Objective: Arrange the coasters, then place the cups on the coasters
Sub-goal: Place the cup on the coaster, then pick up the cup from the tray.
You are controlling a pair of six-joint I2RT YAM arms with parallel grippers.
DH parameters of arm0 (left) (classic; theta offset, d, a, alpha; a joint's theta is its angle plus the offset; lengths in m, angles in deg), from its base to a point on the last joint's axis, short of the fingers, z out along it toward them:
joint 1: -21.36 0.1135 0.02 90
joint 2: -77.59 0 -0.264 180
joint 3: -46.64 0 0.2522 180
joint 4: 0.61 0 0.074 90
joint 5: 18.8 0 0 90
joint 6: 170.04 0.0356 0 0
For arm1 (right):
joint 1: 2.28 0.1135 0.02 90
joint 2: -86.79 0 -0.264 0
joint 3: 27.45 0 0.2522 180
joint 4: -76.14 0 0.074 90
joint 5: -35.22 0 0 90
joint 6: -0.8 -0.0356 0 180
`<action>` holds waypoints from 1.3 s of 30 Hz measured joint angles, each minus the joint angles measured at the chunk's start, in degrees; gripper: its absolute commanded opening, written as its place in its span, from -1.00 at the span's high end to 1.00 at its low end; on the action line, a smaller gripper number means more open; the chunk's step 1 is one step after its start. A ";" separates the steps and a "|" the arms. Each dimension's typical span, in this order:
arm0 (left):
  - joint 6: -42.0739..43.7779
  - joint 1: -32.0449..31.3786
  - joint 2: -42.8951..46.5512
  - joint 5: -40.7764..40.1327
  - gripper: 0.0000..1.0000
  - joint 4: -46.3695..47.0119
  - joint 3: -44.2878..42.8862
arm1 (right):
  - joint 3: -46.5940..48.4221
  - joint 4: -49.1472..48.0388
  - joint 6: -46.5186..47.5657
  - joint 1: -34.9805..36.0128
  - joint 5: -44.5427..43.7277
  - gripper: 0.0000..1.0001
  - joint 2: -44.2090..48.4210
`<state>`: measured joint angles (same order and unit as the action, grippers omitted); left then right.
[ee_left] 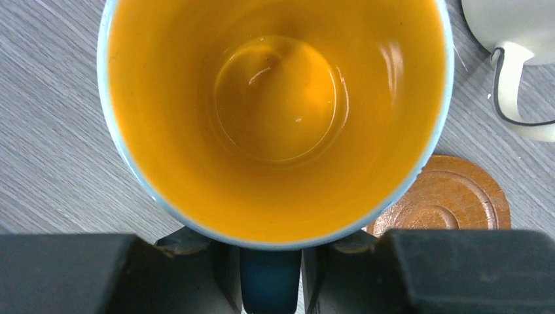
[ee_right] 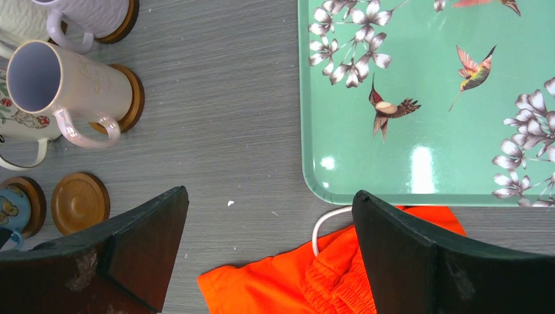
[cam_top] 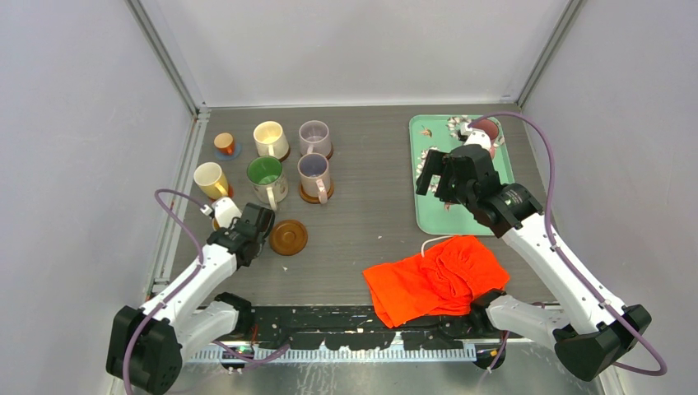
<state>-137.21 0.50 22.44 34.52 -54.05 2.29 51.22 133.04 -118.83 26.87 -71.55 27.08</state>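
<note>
While pinching narrow on the dark blue handle at the bottom of the left wrist view, holding the blue ceramic mug with the glossy orange inside in the left gripper, one finger pressing each side of that handle. Keeping the mug at the lower left of the overhead view, mostly hidden under the wrist. Seemingly sitting over a grooved brown wooden coaster at the lower left edge of the right wrist view, though not showing whether touching it. Leaving bare, just to the right, a second round brown wooden coaster.

Probably seating this mug now. Doing it well means:
- keeping the rim level
- centring the base inside the disc's rings
- easing down before letting go
- steering the handle clear of the cream mug with the green inside standing just above

Keeping the right gripper spread wide and holding nothing, hovering over the left side of the teal rectangular floral tray at the upper right, with the bright orange crumpled cloth below.

Finding no readable brand: only faint, illegible script on the tall lilac mug and a butterfly motif on the blue one.
</note>
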 measured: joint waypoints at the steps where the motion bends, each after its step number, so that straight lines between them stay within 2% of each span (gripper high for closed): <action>1: -0.48 0.00 -0.02 -0.31 0.21 -0.09 -0.04 | 0.00 0.00 0.00 0.00 0.00 -1.00 0.00; 13: -3.13 0.04 1.44 -1.27 -0.96 -2.78 -1.27 | 0.00 0.00 0.13 0.00 0.00 -1.00 0.09; 22: -3.69 0.07 3.63 -1.22 -0.99 -5.53 -3.69 | 0.00 0.00 0.22 0.00 -0.02 -1.00 0.24; 31: -1.64 0.11 3.93 -1.20 -1.00 -9.94 -11.30 | 0.00 0.00 0.46 0.00 -0.26 -1.00 0.61; 39: 4.44 0.17 4.74 0.98 -1.00 -11.78 -16.72 | 0.00 0.00 0.52 0.00 -0.74 -1.00 0.48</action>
<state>-132.77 0.67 27.18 35.50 -65.83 -14.43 51.22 133.04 -118.31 26.87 -72.29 27.56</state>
